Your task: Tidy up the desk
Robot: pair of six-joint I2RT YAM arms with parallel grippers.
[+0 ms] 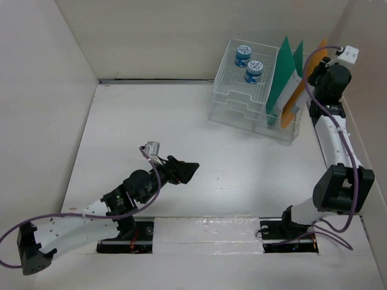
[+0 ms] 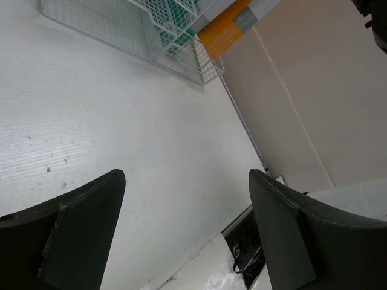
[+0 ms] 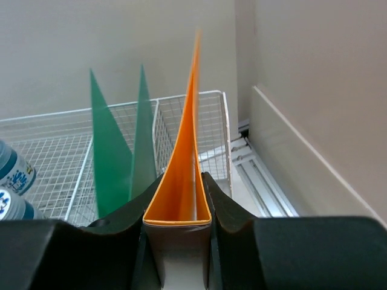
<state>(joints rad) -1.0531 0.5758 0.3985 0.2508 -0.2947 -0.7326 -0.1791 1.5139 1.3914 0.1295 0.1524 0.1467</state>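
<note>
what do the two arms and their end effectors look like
The left arm and right arm have white links, black joints and a purple cable each. The left end effector and right end effector have black tapering fingers.

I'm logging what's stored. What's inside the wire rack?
Two blue jars with white lids sit in the top tray; green folders and an orange folder, clamped by the right gripper, stand in the side slot. The lower trays are mostly hidden beneath.

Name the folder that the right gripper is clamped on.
The orange folder, pinched by the right gripper; the green folder stands free beside it.
</note>
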